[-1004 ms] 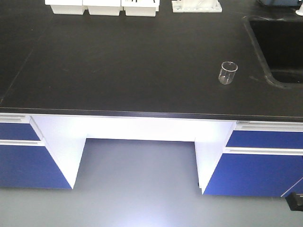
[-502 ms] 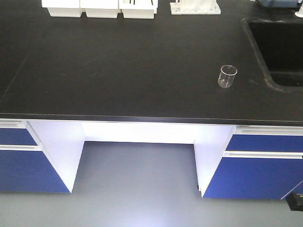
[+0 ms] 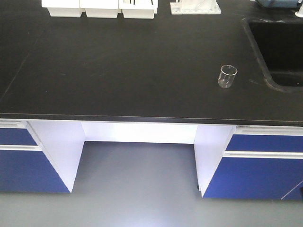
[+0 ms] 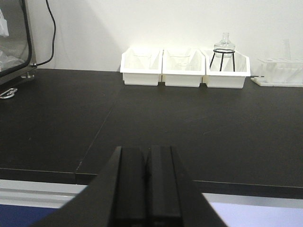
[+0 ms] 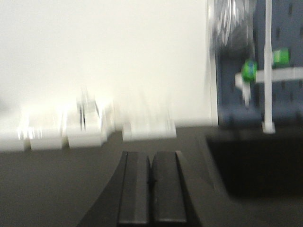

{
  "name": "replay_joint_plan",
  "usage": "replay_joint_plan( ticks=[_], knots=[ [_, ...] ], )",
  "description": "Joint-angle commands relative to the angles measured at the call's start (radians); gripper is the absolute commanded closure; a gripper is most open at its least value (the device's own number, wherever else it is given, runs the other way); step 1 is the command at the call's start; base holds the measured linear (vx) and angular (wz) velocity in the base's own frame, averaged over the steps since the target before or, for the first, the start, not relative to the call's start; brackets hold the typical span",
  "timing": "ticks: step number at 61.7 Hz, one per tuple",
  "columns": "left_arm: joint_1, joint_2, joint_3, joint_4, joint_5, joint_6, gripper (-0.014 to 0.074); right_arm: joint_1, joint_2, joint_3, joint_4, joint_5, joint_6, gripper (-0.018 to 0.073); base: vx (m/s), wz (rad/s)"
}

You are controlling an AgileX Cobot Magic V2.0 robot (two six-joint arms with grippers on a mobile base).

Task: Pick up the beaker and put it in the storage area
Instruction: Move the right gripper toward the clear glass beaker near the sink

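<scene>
The beaker [image 3: 227, 76], small and clear, stands upright on the black bench top [image 3: 132, 66], toward the right and just left of the sink [image 3: 279, 47]. It shows in neither wrist view. My left gripper [image 4: 147, 150] is shut and empty, short of the bench's front edge and above its height and facing the white trays. My right gripper [image 5: 151, 156] is shut and empty, in front of the bench; that view is blurred. Neither gripper shows in the front view. The storage area is out of view.
Three white trays [image 3: 99, 7] and a white rack [image 3: 195, 7] line the rear edge; one tray holds a glass flask [image 4: 224, 47]. A dark pegboard [image 5: 255, 71] stands behind the sink. Blue cabinets [image 3: 260, 175] flank a knee gap under the bench.
The front view shifted slightly between one second and half a second ago, then held still. The beaker has not moved on the bench.
</scene>
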Motion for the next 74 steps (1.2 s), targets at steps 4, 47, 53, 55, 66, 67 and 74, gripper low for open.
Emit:
replay_joint_plan(
  ticks=[4,47,53,55,66,67,74],
  knots=[
    [-0.007,-0.017,0.022,-0.006,-0.085,-0.006,0.0605,-0.003,0.05,-0.128,0.038,-0.098,0.021,0.0559,0.0,0.0],
    [-0.007,-0.017,0.022,-0.006,-0.085,-0.006,0.0605,-0.003,0.752,-0.593,-0.015,-0.002,-0.031,0.0504,0.0,0.0],
    [-0.007,-0.017,0.022,-0.006,-0.085,-0.006,0.0605,-0.003,0.765,-0.593,-0.023,-0.001,-0.032,0.0424,0.0,0.0],
    [-0.007,-0.017,0.022,-0.006,-0.085,-0.006,0.0605,-0.003,0.765,-0.593,-0.034,-0.004,-0.033,0.0372,0.0,0.0],
    [-0.007,-0.017,0.022,-0.006,-0.085,-0.006,0.0605,-0.003,0.771,-0.593,-0.049,-0.036,-0.035,0.0055,0.0,0.0],
    [-0.007,-0.017,0.022,-0.006,-0.085,-0.006,0.0605,-0.003,0.771,-0.593,-0.048,-0.041,-0.035,0.0029,0.0,0.0],
    [-0.007,-0.017,0.022,-0.006,-0.085,-0.006,0.0605,-0.003,0.781,-0.593,-0.039,-0.119,-0.032,-0.0166,0.0,0.0]
  ],
)
